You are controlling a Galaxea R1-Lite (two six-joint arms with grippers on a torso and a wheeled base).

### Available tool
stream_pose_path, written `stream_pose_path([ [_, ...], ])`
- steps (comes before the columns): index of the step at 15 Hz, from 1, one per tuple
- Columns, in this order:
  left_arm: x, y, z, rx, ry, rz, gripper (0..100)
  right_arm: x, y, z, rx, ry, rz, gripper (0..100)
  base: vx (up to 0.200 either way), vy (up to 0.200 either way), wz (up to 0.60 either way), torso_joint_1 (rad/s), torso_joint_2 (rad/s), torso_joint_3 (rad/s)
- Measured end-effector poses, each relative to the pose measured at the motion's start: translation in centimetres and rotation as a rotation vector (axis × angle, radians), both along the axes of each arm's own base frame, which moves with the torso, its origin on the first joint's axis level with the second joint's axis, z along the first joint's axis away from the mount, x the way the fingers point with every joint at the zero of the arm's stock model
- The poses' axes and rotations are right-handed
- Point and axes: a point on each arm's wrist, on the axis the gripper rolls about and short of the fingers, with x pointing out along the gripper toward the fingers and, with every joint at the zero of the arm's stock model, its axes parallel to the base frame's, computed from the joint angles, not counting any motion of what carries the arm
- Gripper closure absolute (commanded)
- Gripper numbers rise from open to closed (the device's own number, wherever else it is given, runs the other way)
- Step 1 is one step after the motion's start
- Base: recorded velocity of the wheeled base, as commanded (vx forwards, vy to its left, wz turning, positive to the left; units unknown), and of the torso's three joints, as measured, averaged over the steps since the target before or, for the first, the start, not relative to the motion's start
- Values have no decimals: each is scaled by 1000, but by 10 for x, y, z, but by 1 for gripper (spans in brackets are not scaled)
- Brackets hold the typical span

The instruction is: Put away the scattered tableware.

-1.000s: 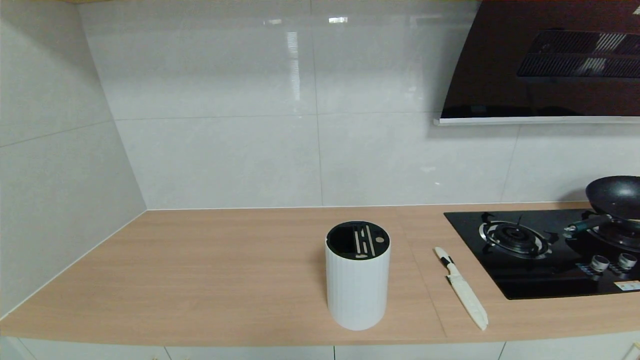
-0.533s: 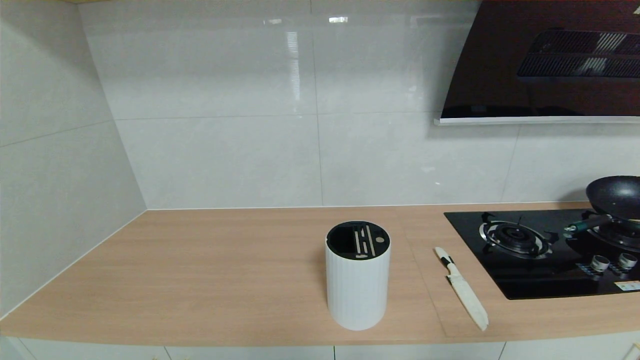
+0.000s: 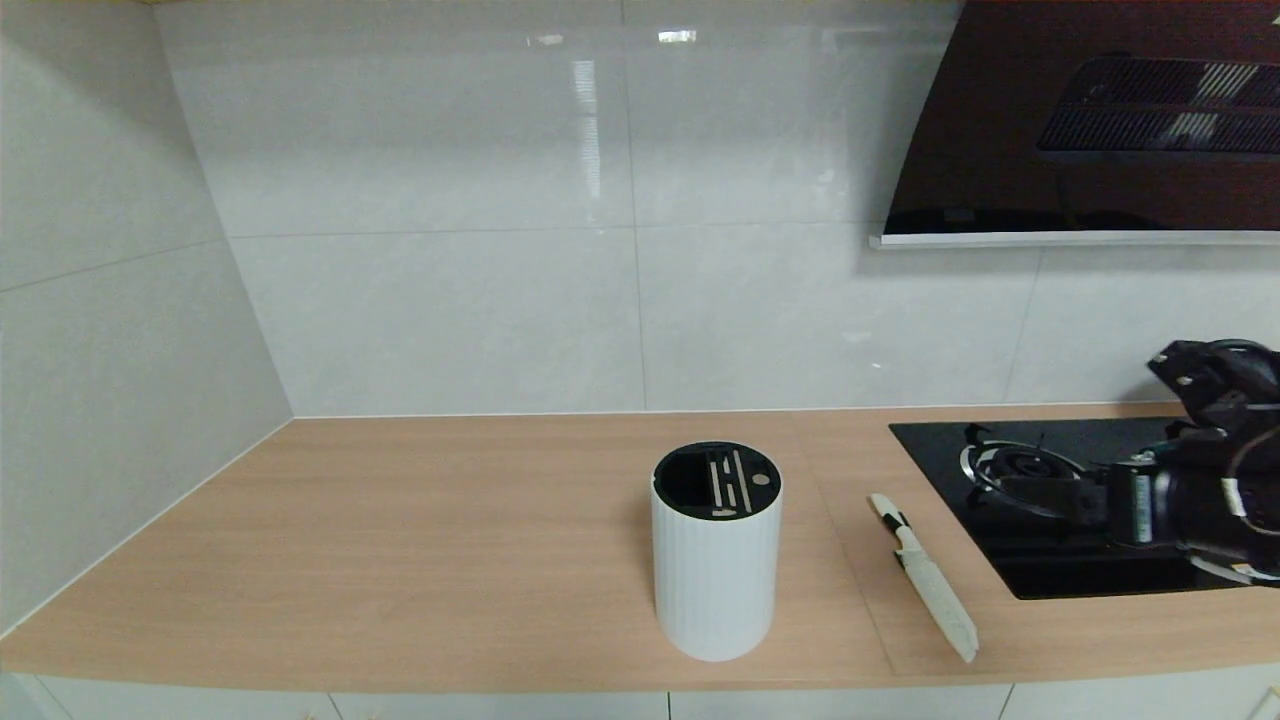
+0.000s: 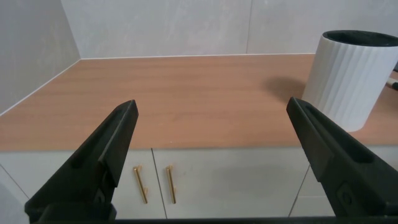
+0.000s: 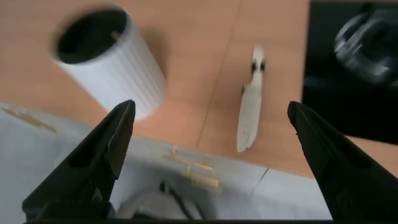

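Note:
A white ribbed cylindrical holder (image 3: 715,560) with a black slotted top stands near the counter's front edge. A white-bladed knife (image 3: 922,577) lies flat to its right, handle pointing to the wall, between the holder and the stove. My right arm (image 3: 1200,490) hangs over the stove at the right edge. My right gripper (image 5: 211,162) is open, above the counter's front edge, with the knife (image 5: 250,109) and the holder (image 5: 109,62) below it. My left gripper (image 4: 211,162) is open and empty, low before the cabinets, to the left of the holder (image 4: 351,78).
A black gas stove (image 3: 1000,470) takes up the counter's right end, under a dark range hood (image 3: 1080,130). Tiled walls close the back and left. Bare wooden counter (image 3: 420,520) stretches left of the holder. Cabinet handles (image 4: 152,183) show below the counter edge.
My right arm has come into the head view from the right and now covers the pan and the right burner. Holder and knife have not moved.

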Motion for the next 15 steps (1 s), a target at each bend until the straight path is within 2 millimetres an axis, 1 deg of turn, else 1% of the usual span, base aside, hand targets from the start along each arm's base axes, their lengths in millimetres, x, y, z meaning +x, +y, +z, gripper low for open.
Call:
stream_pose_path([
  [2,0,0,0,0,0,0,0,39,6,-24,-12,44,0,0,0,0,0,0,0,0],
  [3,0,0,0,0,0,0,0,57,8,-41,-23,60,-11,0,0,0,0,0,0,0],
  [6,0,0,0,0,0,0,0,101,13,-91,-82,84,-76,0,0,0,0,0,0,0],
  [7,0,0,0,0,0,0,0,112,13,-106,-101,93,-92,0,0,0,0,0,0,0],
  [9,0,0,0,0,0,0,0,129,16,-131,-122,124,-102,0,0,0,0,0,0,0],
  [13,0,0,0,-1,0,0,0,143,17,-172,-142,206,-102,0,0,0,0,0,0,0],
  [15,0,0,0,-1,0,0,0,151,17,-187,-155,228,-113,0,0,0,0,0,0,0],
])
